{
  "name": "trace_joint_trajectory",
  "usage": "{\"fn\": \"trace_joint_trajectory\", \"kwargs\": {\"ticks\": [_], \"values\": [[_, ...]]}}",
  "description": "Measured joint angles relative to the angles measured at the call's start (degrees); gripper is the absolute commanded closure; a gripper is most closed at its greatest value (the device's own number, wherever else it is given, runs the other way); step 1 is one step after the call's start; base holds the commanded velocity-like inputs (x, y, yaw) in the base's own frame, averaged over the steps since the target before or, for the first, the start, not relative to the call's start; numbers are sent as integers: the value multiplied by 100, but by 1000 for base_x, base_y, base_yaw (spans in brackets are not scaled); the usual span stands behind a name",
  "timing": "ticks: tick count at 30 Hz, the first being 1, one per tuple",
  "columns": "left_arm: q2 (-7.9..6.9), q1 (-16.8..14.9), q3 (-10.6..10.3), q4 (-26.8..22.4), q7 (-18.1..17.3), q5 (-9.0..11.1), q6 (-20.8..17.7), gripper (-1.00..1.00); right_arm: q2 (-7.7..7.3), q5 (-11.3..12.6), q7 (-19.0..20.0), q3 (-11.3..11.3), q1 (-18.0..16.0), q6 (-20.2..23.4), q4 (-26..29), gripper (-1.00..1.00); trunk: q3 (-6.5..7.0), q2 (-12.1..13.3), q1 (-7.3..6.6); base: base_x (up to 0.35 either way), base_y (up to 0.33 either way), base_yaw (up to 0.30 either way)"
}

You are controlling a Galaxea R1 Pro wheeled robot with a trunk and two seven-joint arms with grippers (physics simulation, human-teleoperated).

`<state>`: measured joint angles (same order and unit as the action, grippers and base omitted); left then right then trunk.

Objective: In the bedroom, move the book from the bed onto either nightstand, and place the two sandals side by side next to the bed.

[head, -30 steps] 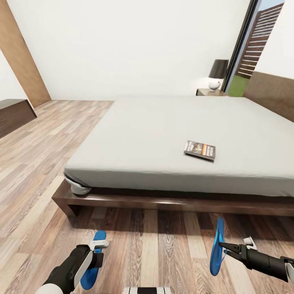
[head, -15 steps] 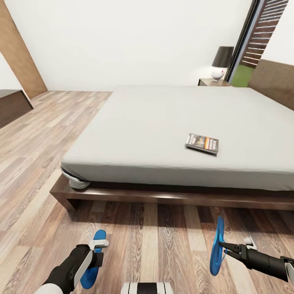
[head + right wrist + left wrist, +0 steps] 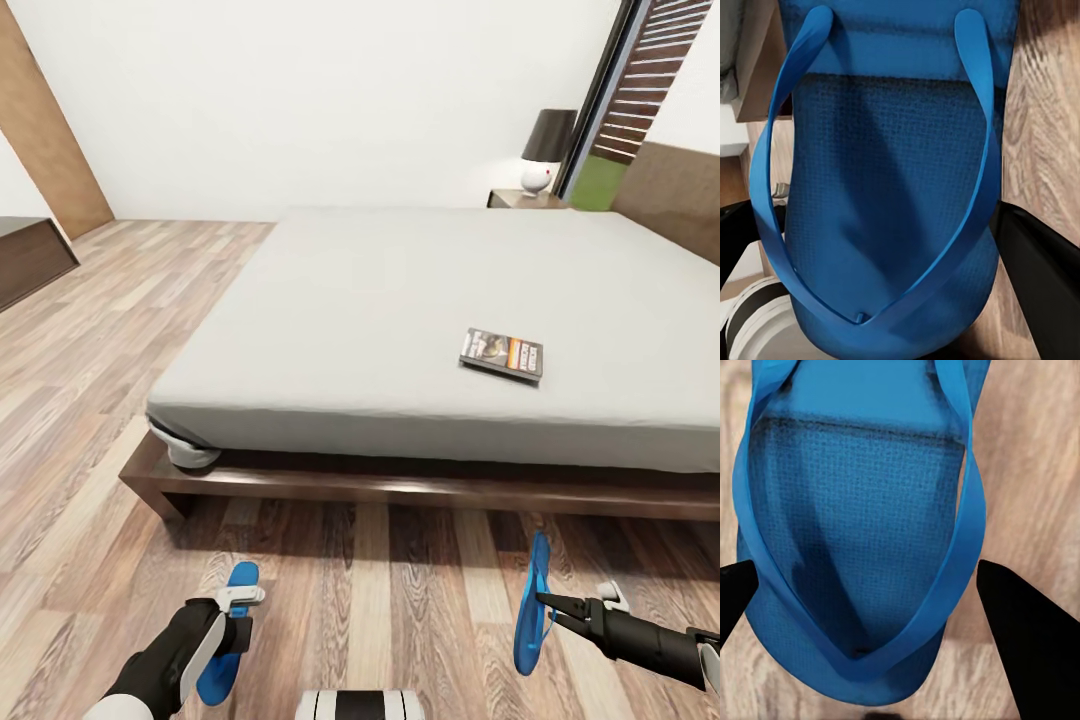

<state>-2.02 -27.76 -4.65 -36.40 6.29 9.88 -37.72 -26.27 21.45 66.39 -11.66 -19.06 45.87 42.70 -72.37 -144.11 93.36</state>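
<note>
The bed [image 3: 400, 300], with a grey mattress on a dark wood frame, stretches across the head view. The book [image 3: 502, 354] lies flat on the mattress near its front edge, right of centre. Low at the left, my left gripper [image 3: 238, 612] is shut on one blue sandal [image 3: 222, 668], which lies flat just above the floor; its fingers [image 3: 1020, 637] press the sandal [image 3: 855, 547] from both sides. Low at the right, my right gripper [image 3: 548, 603] is shut on the other sandal [image 3: 532, 600], which is held on edge above the floor. That sandal [image 3: 885, 187] is close up in the right wrist view.
A nightstand [image 3: 525, 198] with a dark-shaded lamp [image 3: 548, 150] stands behind the bed at the far right, beside the headboard [image 3: 670, 195]. A long low dark cabinet [image 3: 30, 255] is at the left wall. Wood floor [image 3: 100, 350] runs left of and in front of the bed.
The camera has shifted, so the bed and book sit slightly higher and to the right in the picture. Both grippers keep their sandals in the same pose.
</note>
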Motion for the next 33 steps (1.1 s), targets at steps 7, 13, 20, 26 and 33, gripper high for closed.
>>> {"fn": "trace_joint_trajectory", "kwargs": {"ticks": [7, 13, 20, 26, 33], "values": [[-1, 0, -1, 1, -2, 1, 6, 100, 0, 0, 0, 0, 0, 0, 1, 100, 0, 0, 2, 188, 95, 0], [-1, 0, 6, -1, -1, 1, 3, 100, 0, 3, -1, 0, 0, 0, -2, 100, 0, 0, 3, 13, 179, 0], [-1, 0, 7, 1, -2, 0, 13, 100, 0, 2, 0, 0, 0, 0, 1, 100, 0, 0, 3, 0, 163, 0], [1, 0, 6, 1, 0, 2, 15, 100, 0, -5, 0, 0, 1, -3, 1, 100, -66, -4, 11, 0, 7, 0], [8, 0, 6, -3, 6, 0, 15, 100, 0, -5, 0, 0, 1, -3, 1, 100, -221, -13, 29, 0, 0, 0]]}}
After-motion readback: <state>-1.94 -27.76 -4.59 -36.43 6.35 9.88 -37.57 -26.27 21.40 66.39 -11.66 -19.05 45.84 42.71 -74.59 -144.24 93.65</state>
